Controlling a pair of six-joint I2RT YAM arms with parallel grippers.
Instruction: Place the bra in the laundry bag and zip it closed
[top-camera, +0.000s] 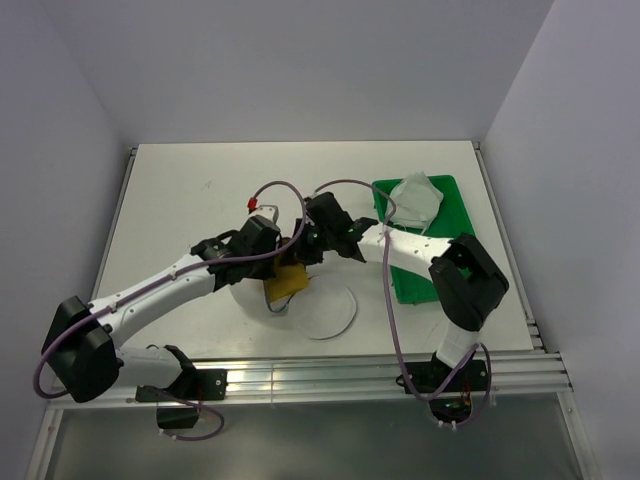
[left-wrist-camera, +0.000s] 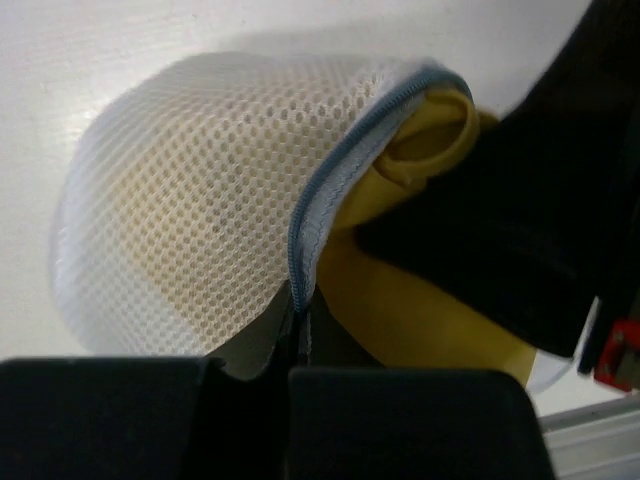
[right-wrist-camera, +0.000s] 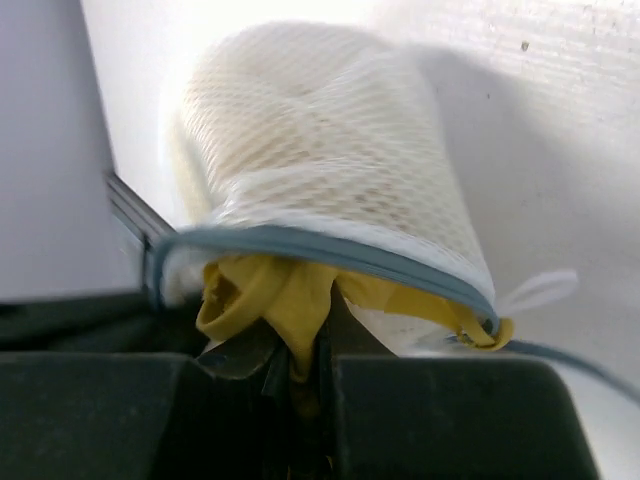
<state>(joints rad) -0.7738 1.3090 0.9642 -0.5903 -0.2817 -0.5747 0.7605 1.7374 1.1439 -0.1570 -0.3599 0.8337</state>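
The white mesh laundry bag (left-wrist-camera: 190, 210) lies mid-table with one dome raised and its other half flat on the table (top-camera: 330, 312). The mustard-yellow bra (right-wrist-camera: 290, 295) is pushed partly inside the dome; its yellow shows through the mesh and a part hangs out of the grey-blue zipper rim (right-wrist-camera: 330, 252). My left gripper (left-wrist-camera: 297, 345) is shut on the bag's zipper rim (left-wrist-camera: 320, 215). My right gripper (right-wrist-camera: 300, 375) is shut on a fold of the bra at the bag's mouth. In the top view both grippers meet over the bag, with the bra (top-camera: 287, 283) showing beneath them.
A green plastic tray (top-camera: 440, 265) stands right of the bag and holds a white-grey garment (top-camera: 415, 200). The right arm's black body (left-wrist-camera: 540, 200) is close beside the bag's opening. The table's metal front rail (top-camera: 330, 375) runs along the near edge.
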